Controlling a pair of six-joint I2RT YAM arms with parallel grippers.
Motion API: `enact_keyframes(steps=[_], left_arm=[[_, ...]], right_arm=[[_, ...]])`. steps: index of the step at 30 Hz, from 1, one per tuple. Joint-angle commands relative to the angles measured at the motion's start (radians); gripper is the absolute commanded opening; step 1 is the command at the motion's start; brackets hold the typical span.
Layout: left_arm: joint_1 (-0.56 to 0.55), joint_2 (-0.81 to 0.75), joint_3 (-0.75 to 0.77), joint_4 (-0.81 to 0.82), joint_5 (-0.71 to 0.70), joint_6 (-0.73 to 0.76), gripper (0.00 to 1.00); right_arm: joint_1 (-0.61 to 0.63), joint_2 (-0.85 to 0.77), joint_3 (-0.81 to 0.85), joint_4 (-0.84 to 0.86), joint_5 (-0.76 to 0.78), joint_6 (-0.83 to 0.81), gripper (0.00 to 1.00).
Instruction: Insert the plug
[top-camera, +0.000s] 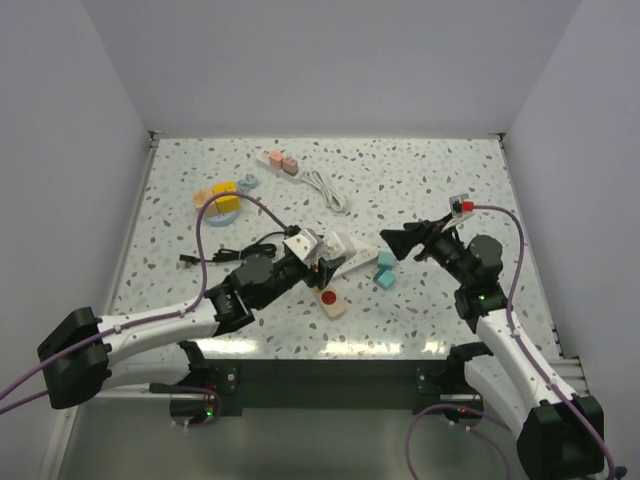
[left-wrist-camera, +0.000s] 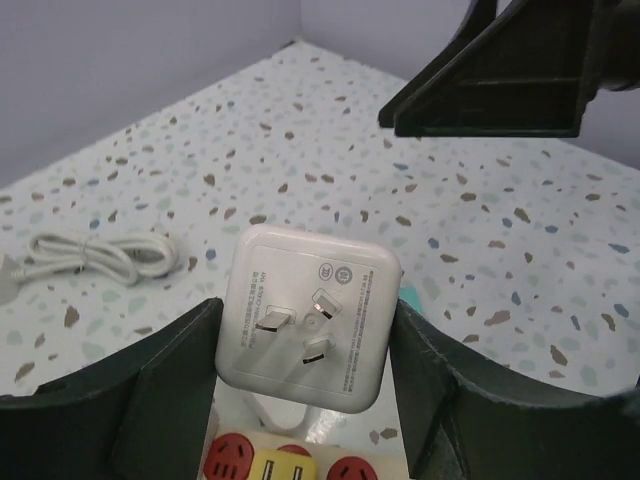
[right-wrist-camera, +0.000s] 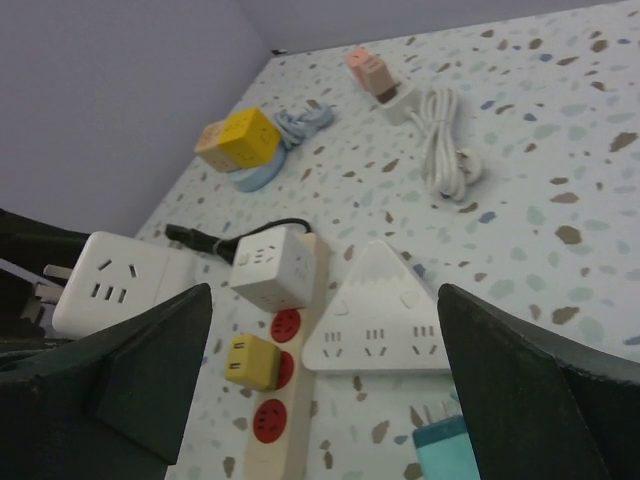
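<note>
Worktop (top-camera: 420, 170) white, speckled grey, brown and blue. Plug (left-wrist-camera: 308, 315) plain white with grey print. Power strip (right-wrist-camera: 268, 420) cream – red sockets. Cube (right-wrist-camera: 250, 360) yellow. Blocks (top-camera: 386, 282) teal – coiled cable (top-camera: 325, 188) white.

1. This is a robotics lab test cell rather than a lived-in room: plain white walls (top-camera: 60, 150) box in a single table on three sides.
2. Two robot arms, the left arm (top-camera: 160, 325) and the right arm (top-camera: 510, 340), are bolted to a metal rail (top-camera: 330, 348) at the table's near edge, and purple cables (top-camera: 203, 255) loop off them.
3. The speckled tabletop (top-camera: 420, 180) holds electrical props laid apart like test pieces: a white power strip (top-camera: 272, 158), a yellow cube socket (top-camera: 226, 192) and a white plug (left-wrist-camera: 308, 315).
</note>
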Motion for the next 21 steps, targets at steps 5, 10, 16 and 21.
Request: enact_keyframes(steps=[5, 10, 16, 21], left_arm=[[0.017, -0.090, -0.077, 0.403, 0.294, 0.193, 0.00], [0.033, -0.088, -0.073, 0.485, 0.412, 0.263, 0.00], [0.063, -0.065, -0.033, 0.520, 0.532, 0.303, 0.00], [0.067, -0.044, 0.001, 0.535, 0.593, 0.323, 0.00]], right_arm=[[0.004, 0.103, 0.048, 0.448, -0.284, 0.460, 0.98], [0.016, 0.173, 0.060, 0.640, -0.310, 0.676, 0.98], [0.050, 0.273, 0.039, 0.881, -0.346, 0.856, 0.98], [0.113, 0.307, 0.045, 0.984, -0.366, 0.933, 0.98]])
